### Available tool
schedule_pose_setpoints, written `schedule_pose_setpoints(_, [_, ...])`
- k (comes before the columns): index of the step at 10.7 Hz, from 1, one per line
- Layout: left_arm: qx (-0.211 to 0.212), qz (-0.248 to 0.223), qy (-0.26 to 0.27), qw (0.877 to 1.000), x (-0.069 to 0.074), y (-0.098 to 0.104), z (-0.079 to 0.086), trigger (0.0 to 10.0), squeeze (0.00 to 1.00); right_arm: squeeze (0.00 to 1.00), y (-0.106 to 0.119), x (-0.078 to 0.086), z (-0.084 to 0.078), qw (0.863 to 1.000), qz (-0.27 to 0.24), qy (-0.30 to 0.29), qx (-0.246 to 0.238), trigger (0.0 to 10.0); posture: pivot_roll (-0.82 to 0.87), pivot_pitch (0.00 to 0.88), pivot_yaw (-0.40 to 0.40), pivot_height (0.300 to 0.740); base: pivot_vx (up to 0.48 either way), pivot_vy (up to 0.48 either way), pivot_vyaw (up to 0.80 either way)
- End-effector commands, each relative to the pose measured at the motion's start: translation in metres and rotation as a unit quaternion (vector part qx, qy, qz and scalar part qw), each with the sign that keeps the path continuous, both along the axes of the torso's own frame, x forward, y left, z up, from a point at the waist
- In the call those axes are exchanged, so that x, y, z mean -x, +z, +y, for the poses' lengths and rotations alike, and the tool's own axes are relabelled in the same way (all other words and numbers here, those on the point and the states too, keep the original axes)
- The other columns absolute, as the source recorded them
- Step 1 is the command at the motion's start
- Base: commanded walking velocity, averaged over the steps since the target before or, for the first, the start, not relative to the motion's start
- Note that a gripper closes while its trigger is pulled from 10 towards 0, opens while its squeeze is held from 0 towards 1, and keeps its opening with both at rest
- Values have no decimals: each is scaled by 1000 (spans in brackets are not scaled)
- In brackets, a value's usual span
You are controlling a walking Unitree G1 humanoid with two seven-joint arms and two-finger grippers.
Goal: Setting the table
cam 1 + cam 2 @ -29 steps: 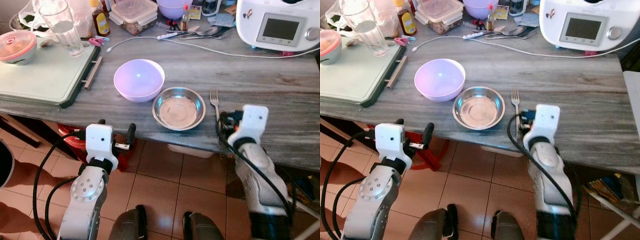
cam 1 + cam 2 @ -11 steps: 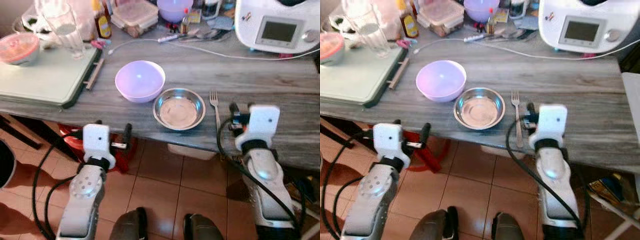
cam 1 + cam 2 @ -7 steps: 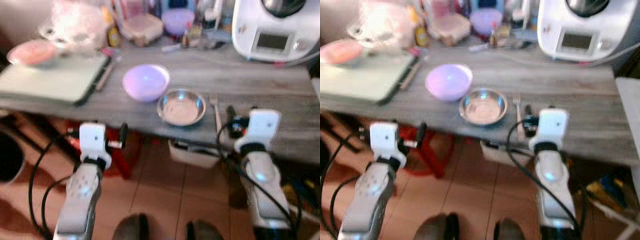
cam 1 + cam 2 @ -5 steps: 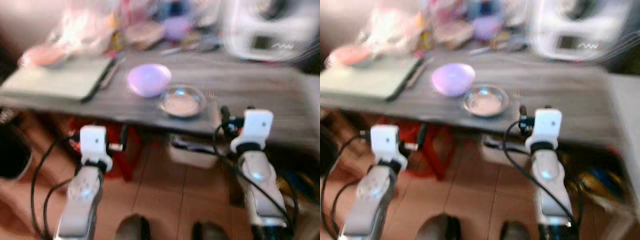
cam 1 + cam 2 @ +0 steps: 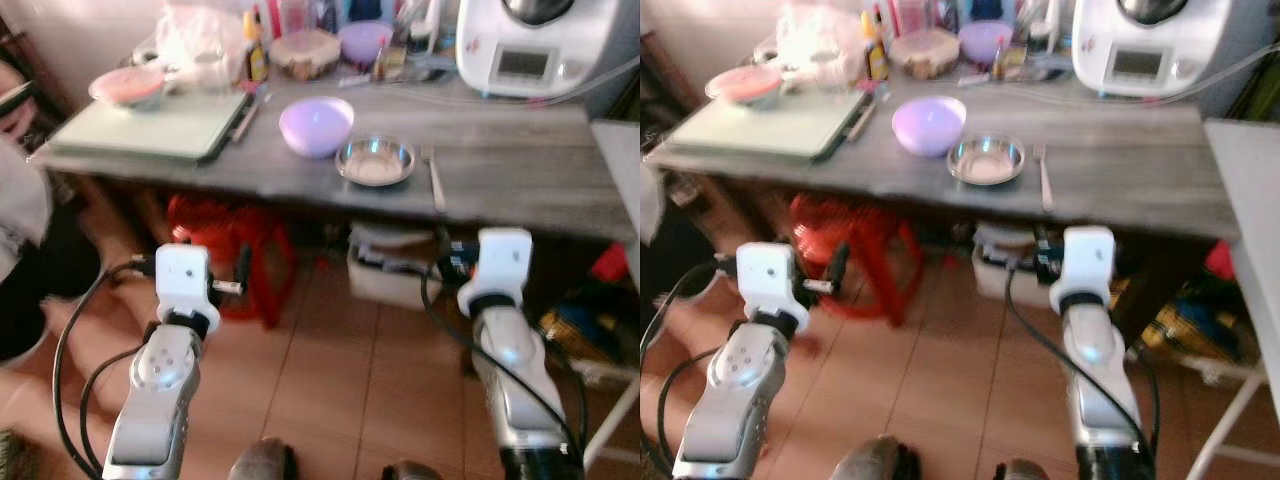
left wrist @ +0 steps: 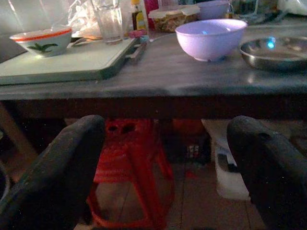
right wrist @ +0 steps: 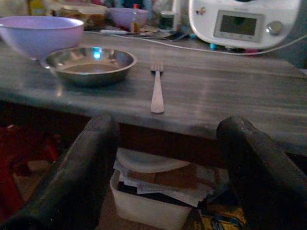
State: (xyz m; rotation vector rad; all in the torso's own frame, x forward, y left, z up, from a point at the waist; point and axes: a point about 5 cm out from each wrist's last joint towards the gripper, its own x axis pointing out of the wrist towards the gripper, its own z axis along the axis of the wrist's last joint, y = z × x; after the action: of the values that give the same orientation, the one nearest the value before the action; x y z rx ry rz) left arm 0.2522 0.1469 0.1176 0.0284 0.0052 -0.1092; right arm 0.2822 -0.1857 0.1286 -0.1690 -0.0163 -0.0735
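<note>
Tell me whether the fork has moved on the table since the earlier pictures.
No. The fork lies just right of the steel bowl, tines toward the white appliance, as before. The camera backed away, so the whole table looks smaller.

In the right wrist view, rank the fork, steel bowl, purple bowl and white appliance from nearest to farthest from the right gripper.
1. Fork, straight ahead near the table edge.
2. Steel bowl, beside the fork.
3. Purple bowl, beyond the steel bowl.
4. White appliance, at the table's back.
</note>
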Motion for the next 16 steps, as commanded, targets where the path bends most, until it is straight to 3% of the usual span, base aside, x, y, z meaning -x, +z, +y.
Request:
schedule_pose_setpoints(1, [1,2,-11,1000,1,0,-4,10000,0,0,-5,-1,-9,1000,26,-14,9,10000,-20,78,99,740,0,0,0])
schedule_pose_setpoints(3, [-1,7,-20,1000,4,-3,0,10000,0,0,-11,-5,-7,999,41,13,23,10000,-32,96,104,740,0,0,0])
schedule_pose_setpoints(5, [-4,8,-37,999,2,-3,-6,10000,0,0,-23,-7,12,997,60,53,18,10000,-23,109,112,740,0,0,0])
schedule_pose_setpoints(6, [1,10,-49,999,3,-2,-8,10000,0,0,-25,-2,13,996,68,56,13,10000,-15,110,104,740,0,0,0])
schedule_pose_setpoints(7, [1,2,-58,998,7,2,-6,10000,0,0,-21,2,7,997,63,26,28,10000,-15,115,93,740,0,0,0])
schedule_pose_setpoints(8, [-2,-1,-32,999,10,3,4,10000,0,0,-11,4,-3,998,30,-21,53,10000,-4,128,63,740,0,0,0])
schedule_pose_setpoints(9, [4,3,-8,1000,15,-1,8,10000,0,314,-11,10,-9,999,26,-40,9,10000,-4,143,48,740,0,0,0])
schedule_pose_setpoints(10, [6,5,-8,1000,16,-2,6,10000,0,1000,-11,12,-7,999,32,-37,6,10000,-5,148,45,740,0,0,0])
schedule_pose_setpoints(12, [17,13,-9,1000,18,-3,4,10000,0,1000,-8,12,4,999,30,-11,-15,10000,-3,165,42,740,0,0,0])
schedule_pose_setpoints(13, [15,18,-5,1000,17,-4,7,10000,0,1000,-10,13,5,998,31,-9,-59,10000,-4,172,54,740,0,0,0])
schedule_pose_setpoints(15, [19,9,-7,1000,11,1,2,10000,0,1000,-5,7,8,998,18,-19,-63,10000,-2,172,57,740,0,0,0])
schedule_pose_setpoints(16, [20,-2,-15,1000,7,6,-2,10000,0,471,-3,4,12,998,12,-9,-63,10000,-2,174,54,740,0,0,0])
